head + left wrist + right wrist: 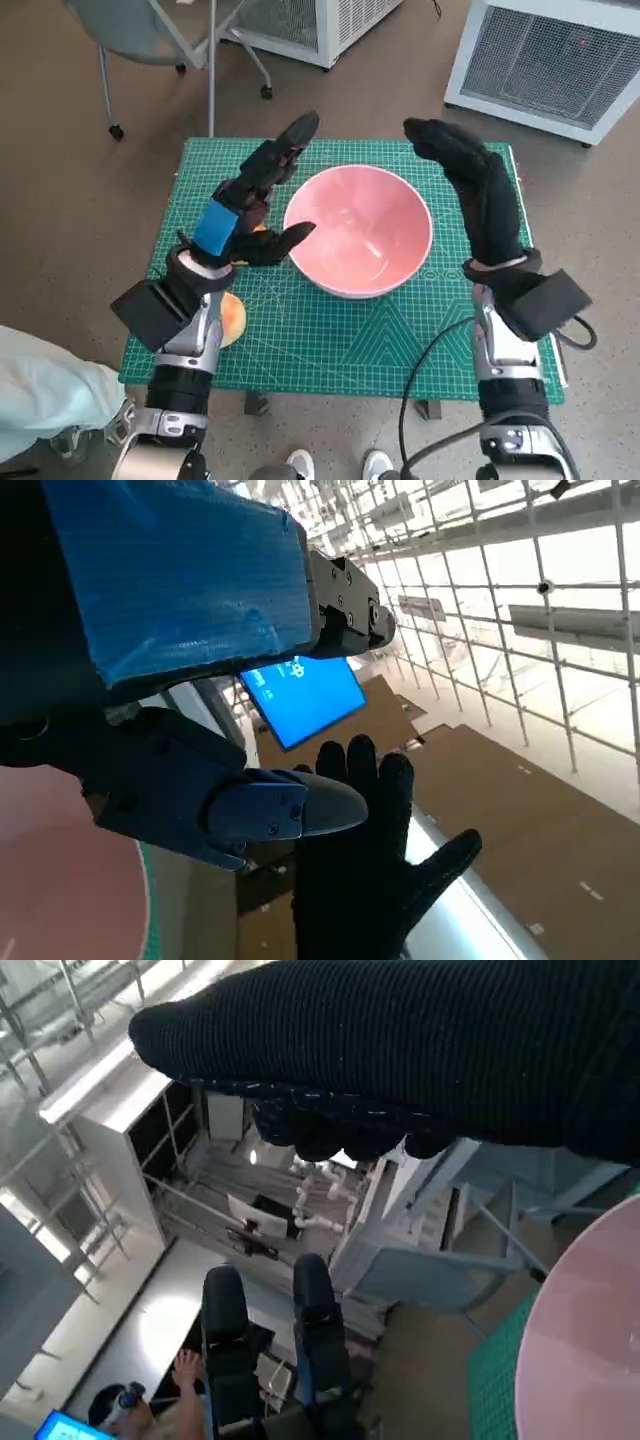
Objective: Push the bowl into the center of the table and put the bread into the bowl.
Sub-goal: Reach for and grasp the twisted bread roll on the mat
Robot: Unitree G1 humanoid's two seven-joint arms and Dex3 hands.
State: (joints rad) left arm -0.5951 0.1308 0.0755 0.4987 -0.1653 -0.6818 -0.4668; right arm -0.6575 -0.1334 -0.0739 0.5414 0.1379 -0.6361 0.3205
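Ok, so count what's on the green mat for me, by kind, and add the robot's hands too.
Bowls: 1, the pink bowl
Bread: 2, one partly hidden under the left forearm, one mostly hidden under the left hand
Hands: 2, the left hand and the right hand, both holding nothing
Total: 5

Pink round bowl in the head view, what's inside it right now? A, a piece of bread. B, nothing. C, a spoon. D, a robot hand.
B: the pink round bowl shows only its bare glossy inside, while the bread lies on the green cutting mat under the left forearm and hand.
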